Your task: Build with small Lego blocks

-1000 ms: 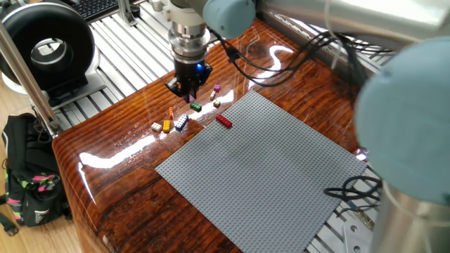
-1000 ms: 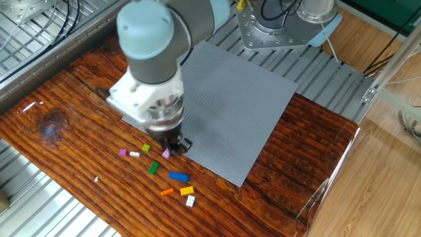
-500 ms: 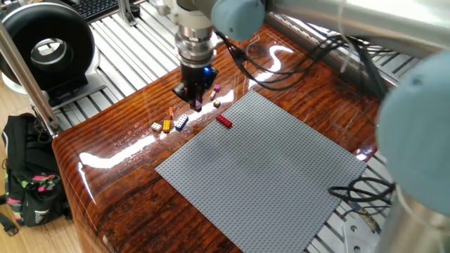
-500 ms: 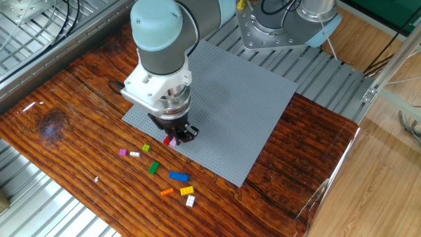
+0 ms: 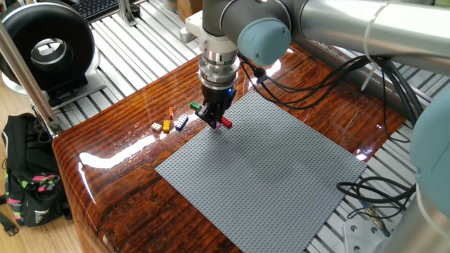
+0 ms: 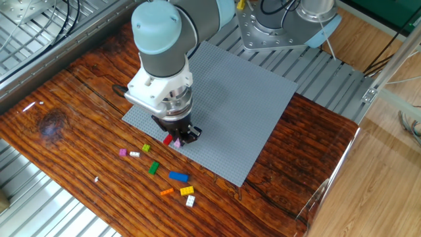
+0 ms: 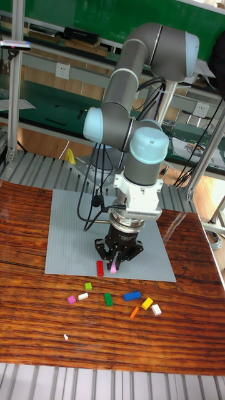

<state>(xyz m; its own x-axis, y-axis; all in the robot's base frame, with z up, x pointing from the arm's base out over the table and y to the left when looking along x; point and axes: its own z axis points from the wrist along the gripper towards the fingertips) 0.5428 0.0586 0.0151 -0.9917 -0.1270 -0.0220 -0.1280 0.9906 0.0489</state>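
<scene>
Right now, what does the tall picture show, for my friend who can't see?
A robot arm's gripper holds a pink Lego block over the near edge of a grey baseplate, beside a red block. More colourful blocks lie scattered on the wooden table.

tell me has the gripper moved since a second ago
Yes. The gripper, holding a pink brick, went from the loose bricks on the wood onto the grey baseplate's edge beside the red brick.
</scene>
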